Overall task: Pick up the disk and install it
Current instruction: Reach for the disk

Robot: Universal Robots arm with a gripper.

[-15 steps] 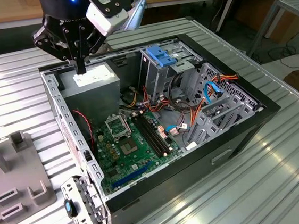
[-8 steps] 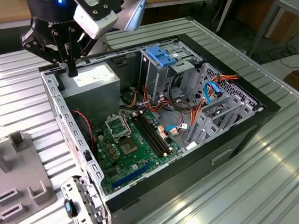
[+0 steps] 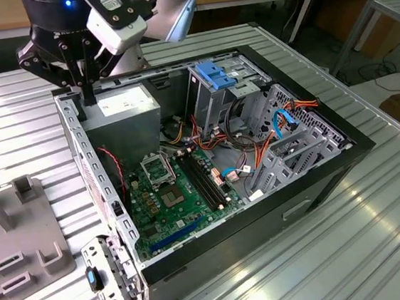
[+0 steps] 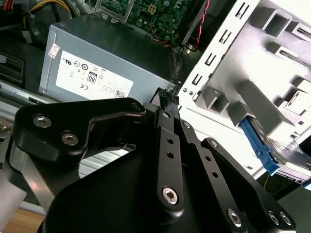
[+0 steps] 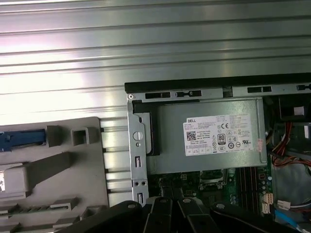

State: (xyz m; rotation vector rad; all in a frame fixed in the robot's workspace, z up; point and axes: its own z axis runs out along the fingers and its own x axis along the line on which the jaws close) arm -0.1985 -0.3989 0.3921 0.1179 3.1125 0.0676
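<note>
ribbed table [image 3: 380, 231] bears case [image 3: 299, 205], fixture [image 3: 29, 225]

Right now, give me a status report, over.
Pincer shut, empty, above the power supply. Disk in the grey holder outside the case, not yet gripped. Case rim right by pincer.

A white label [image 3: 124, 99] is carried on the grey box [image 3: 122, 121], which in the exterior view lies at 11 o'clock from the green board [image 3: 172, 189]. In both wrist views, rows of fine print, a barcode [image 5: 192, 136] and round approval marks [image 5: 237, 144] are made out on it. A small sticker [image 4: 52, 50] with red print is set just beside it.
</note>
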